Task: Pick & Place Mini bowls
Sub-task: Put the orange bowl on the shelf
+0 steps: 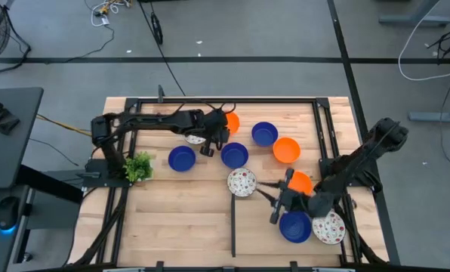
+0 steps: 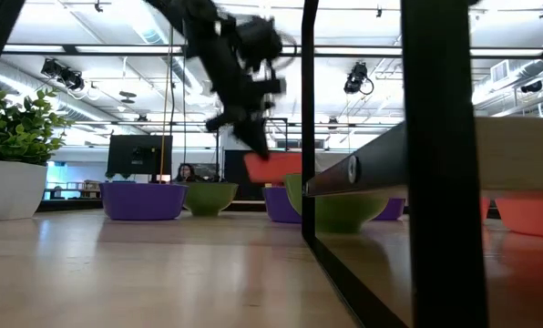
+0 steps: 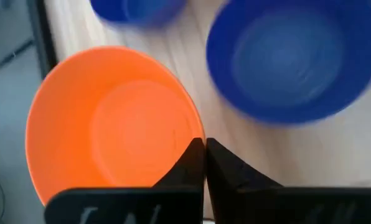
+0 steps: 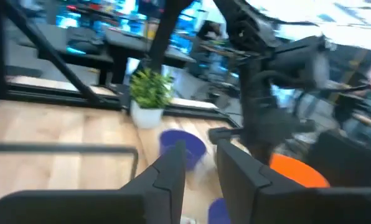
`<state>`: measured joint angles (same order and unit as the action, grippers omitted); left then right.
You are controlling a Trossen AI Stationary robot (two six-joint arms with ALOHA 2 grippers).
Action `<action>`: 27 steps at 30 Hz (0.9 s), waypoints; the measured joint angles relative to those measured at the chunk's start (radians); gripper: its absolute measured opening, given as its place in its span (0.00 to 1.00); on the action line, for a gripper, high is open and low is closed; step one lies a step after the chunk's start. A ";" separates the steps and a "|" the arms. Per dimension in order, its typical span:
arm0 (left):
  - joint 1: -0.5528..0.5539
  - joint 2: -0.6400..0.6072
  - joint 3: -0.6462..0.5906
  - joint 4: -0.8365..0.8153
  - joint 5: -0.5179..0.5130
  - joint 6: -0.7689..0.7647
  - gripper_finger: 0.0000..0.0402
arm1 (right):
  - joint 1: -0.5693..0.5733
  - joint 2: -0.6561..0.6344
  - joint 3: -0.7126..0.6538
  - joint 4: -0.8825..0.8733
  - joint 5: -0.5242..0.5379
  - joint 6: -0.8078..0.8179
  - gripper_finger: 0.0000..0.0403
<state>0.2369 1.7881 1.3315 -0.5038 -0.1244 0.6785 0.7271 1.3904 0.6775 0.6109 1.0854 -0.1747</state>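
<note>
My left gripper (image 1: 222, 130) is at the table's far middle, shut on an orange mini bowl (image 1: 232, 122), which also shows in the left wrist view (image 3: 111, 124) and in the low view (image 2: 273, 168). My right gripper (image 1: 267, 202) is open and empty, high over the table's near right, between a white speckled bowl (image 1: 241, 182), an orange bowl (image 1: 300, 182) and a blue bowl (image 1: 294, 227). Its fingers (image 4: 173, 171) stand apart. More blue bowls (image 1: 182, 158) (image 1: 234, 155) (image 1: 264, 134), an orange one (image 1: 286, 149) and speckled ones (image 1: 329, 227) (image 1: 196, 139) rest on the table. My left gripper pinches the orange bowl's rim (image 3: 197, 138) between its two fingers, one finger inside the bowl and one outside. The fingers come at it from the table's left, slanting down. The bowl is lifted clear of the table, its mouth roughly up.
A small potted plant (image 1: 138, 166) stands at the table's left. A black metal frame (image 1: 232, 227) runs across the tabletop and along its edges, and one post (image 2: 435, 164) fills much of the low view. Bare wood lies at the near left.
</note>
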 joint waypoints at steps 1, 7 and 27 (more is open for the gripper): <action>-0.018 -0.015 0.016 -0.012 0.011 -0.016 0.01 | -0.018 -0.045 0.007 -0.074 -0.032 0.024 0.23; -0.133 -0.067 0.099 -0.098 0.168 -0.120 0.01 | -0.203 -0.255 0.136 -0.690 -0.456 0.284 0.24; -0.321 -0.058 0.154 -0.093 0.260 -0.178 0.01 | -0.544 0.031 0.448 -1.108 -1.132 0.034 0.39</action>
<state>-0.0837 1.7298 1.4860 -0.5971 0.1358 0.5003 0.1829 1.4212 1.1257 -0.4968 -0.0471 -0.1406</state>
